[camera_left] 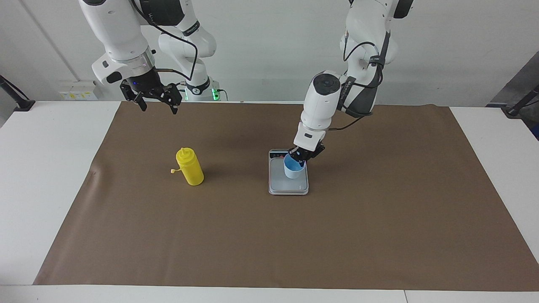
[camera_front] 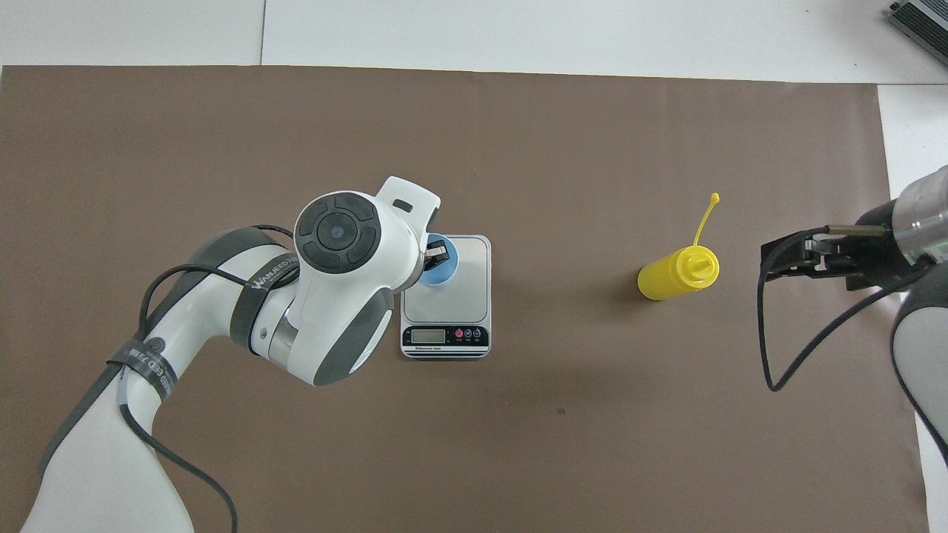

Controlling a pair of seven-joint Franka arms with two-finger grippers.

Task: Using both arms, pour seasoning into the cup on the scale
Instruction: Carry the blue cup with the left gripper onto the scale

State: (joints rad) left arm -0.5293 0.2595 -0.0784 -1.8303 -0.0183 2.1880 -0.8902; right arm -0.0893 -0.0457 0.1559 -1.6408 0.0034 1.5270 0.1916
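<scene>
left gripper (camera_left: 301,155) clamped on cup (camera_left: 293,167) rim, cup over scale (camera_left: 288,187) plate. right gripper (camera_left: 156,101) fingers apart, waiting w/ nothing in it, above worktop edge. yellow bottle (camera_left: 190,166) upright toward right arm's end.

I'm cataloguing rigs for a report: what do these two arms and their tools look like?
Both arms are glossy white with rounded dark grey joint caps and loose black cables. The left arm carries a grey band with white lettering. The left tool and right tool are black; a metal ring sits above the right one.
</scene>
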